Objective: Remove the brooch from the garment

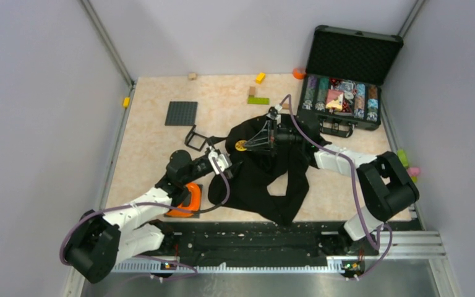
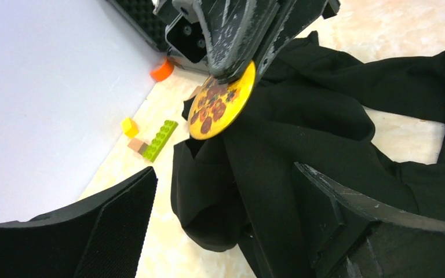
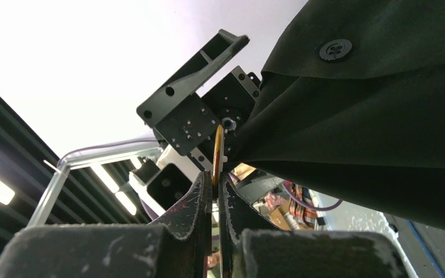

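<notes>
Two sets of fingers share the job: the right fingers (image 3: 188, 217) pinch the yellow-faced brooch (image 2: 220, 104) by its rim, holding it up so the black garment (image 1: 272, 179) tents off the tabletop (image 1: 154, 148). The left fingers (image 2: 110, 226) hang spread wide just beside, likely ready to grip the cloth.

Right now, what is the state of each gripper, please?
Left gripper: open, holding nothing.
Right gripper: closed on the round yellow brooch with brown pattern.
</notes>
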`<state>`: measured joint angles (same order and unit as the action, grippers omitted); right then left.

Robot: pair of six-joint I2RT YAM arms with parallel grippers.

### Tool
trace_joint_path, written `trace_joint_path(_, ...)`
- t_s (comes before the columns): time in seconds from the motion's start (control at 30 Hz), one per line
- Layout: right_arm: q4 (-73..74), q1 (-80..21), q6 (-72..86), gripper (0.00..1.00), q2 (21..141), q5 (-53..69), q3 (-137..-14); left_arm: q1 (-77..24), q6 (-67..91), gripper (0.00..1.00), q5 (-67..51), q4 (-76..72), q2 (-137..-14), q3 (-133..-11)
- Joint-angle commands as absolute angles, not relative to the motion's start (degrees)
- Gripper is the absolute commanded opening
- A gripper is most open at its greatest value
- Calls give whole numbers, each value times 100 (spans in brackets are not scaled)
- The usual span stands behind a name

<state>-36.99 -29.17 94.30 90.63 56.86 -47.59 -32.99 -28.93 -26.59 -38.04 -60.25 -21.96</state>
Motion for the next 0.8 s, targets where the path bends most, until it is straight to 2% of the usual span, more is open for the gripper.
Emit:
trace_joint_path(0.0,-3944,-3031,9713,0,8846,5695,-4709,-3333,-3490,84,-3193,-4553,-6204,-2296)
trace_joint_path(0.1,-3912,-3050,9712,0,8825,5695,-4648,-3352,-3586,77,-3231,-4701,-6231,-2306)
trace_joint_path(0.17,-3929,-3056,9710,0,8809,5704,-4609,-3362,-3606,68,-3214,-4826,-6225,-2257)
trace_joint_path(0.23,-3930,-3071,9712,0,8798,5696,-4589,-3374,-3604,47,-3246,-4882,-6240,-2261)
trace_joint_path(0.3,-3932,-3104,9705,0,8798,5695,-4588,-3384,-3611,45,-3288,-4934,-6280,-2277)
trace_joint_path(0.43,-3864,-3170,9711,0,8782,5695,-4564,-3486,-3744,53,-3309,-5044,-6266,-2250)
trace_joint_path(0.57,-3793,-3173,9702,0,8728,5661,-4535,-3571,-3928,47,-3348,-4865,-6169,-2236)
trace_joint_path(0.7,-3802,-3178,9688,3,8707,5651,-4558,-3605,-4065,23,-3324,-4647,-6086,-2234)
trace_joint_path(0.77,-3784,-3177,9702,9,8678,5644,-4590,-3611,-4090,19,-3283,-4426,-6045,-2275)
